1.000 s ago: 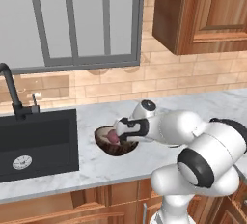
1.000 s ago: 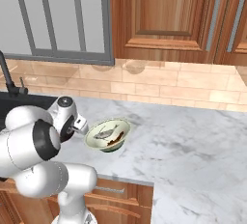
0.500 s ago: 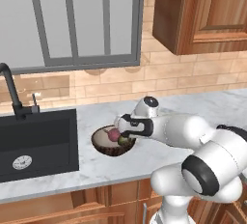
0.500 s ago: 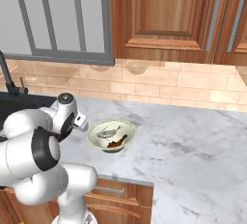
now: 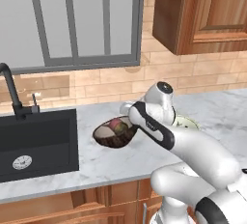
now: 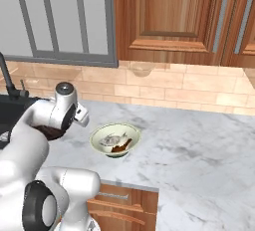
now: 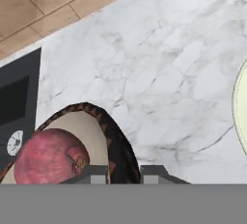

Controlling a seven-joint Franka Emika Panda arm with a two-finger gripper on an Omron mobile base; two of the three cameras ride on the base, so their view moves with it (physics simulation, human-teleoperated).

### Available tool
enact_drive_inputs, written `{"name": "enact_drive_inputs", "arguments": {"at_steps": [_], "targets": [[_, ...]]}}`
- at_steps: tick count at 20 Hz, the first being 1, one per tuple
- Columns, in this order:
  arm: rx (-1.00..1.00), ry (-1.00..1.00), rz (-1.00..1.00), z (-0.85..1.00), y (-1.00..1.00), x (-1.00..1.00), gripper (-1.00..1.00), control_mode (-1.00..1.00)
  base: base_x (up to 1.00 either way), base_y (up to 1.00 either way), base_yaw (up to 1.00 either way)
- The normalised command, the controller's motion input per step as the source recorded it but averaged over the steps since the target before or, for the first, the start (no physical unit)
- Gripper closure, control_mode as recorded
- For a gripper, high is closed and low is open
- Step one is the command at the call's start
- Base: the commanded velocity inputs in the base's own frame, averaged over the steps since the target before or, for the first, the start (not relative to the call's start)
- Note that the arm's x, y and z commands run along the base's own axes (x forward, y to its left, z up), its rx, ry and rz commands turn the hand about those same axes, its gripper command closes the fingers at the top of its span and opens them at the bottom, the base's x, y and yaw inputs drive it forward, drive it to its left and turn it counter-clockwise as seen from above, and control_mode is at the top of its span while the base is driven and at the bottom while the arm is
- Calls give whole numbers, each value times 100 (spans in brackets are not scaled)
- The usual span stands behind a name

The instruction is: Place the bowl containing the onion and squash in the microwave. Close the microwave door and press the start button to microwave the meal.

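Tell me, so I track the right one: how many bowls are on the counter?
2. The dark brown bowl with the onion is beside the sink, held by its rim in the gripper; the pale green bowl sits beside it.

Light is even and bright in all three views, soft as in a render, with no single lamp visible. The marble counter (image 5: 106, 162) carries no clear shadow under the bowl (image 5: 115, 132). No glare on the grey-framed wall cabinet. Edges look slightly coarse and pixelated; no motion blur or bending at the borders.
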Motion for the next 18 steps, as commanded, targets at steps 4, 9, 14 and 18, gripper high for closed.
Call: {"name": "enact_drive_inputs", "arguments": {"at_steps": [4,9,14,18], "targets": [[12,-3,0,99,-31,-30,100,-100,0,0,0],[20,-16,0,92,-42,-33,100,-100,0,0,0],[16,-22,0,86,-43,-45,100,-100,0,0,0],[1,-21,0,64,-29,-61,100,-100,0,0,0]]}}
